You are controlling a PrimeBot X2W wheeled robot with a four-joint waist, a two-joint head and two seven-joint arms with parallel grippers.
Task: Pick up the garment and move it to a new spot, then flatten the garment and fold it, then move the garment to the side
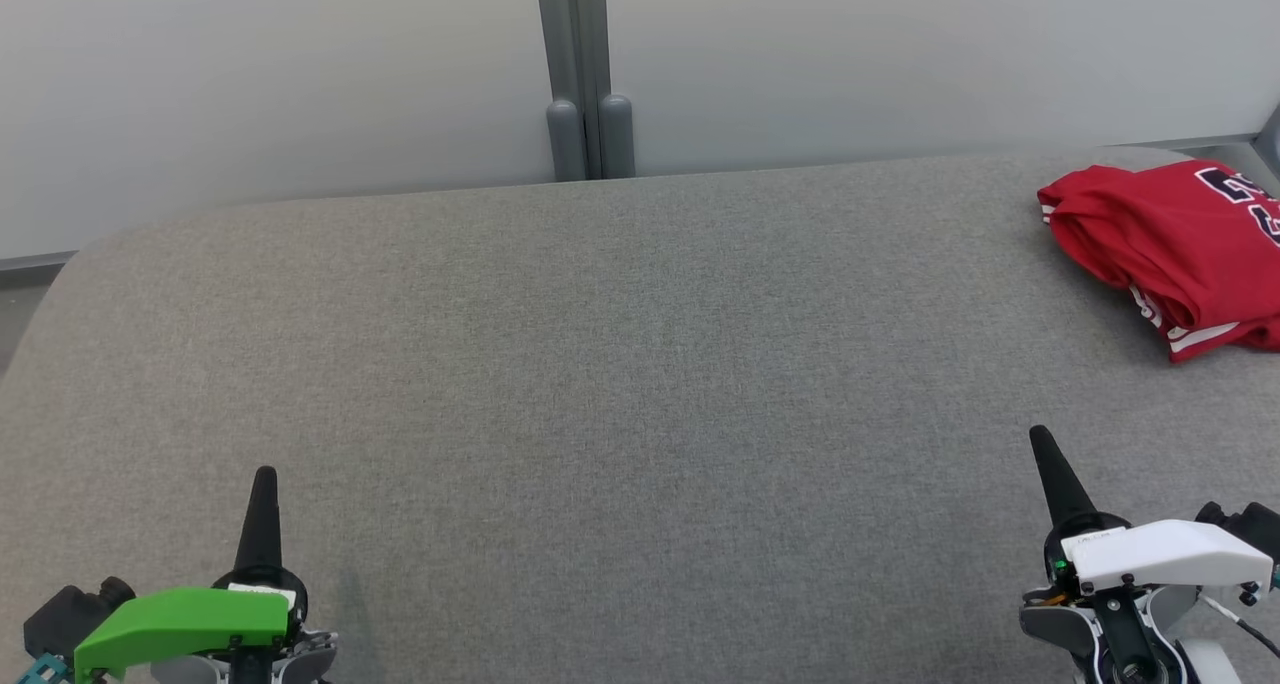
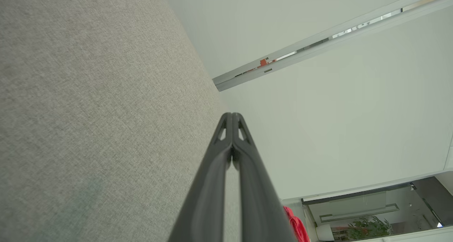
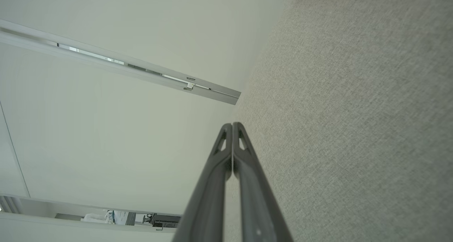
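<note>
Left gripper (image 1: 263,479) and right gripper (image 1: 1042,439) sit closed, empty, well apart from the garment (image 1: 1180,254), which possibly overhangs the bench (image 1: 600,364) and could slip.

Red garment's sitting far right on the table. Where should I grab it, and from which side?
On the red garment, probably the near striped hem, where the folded layers stack into one thick lip. Come from the near side with the right end effector, the closer one; it is shut, so open it first. The garment's right part runs out of the head view.
</note>
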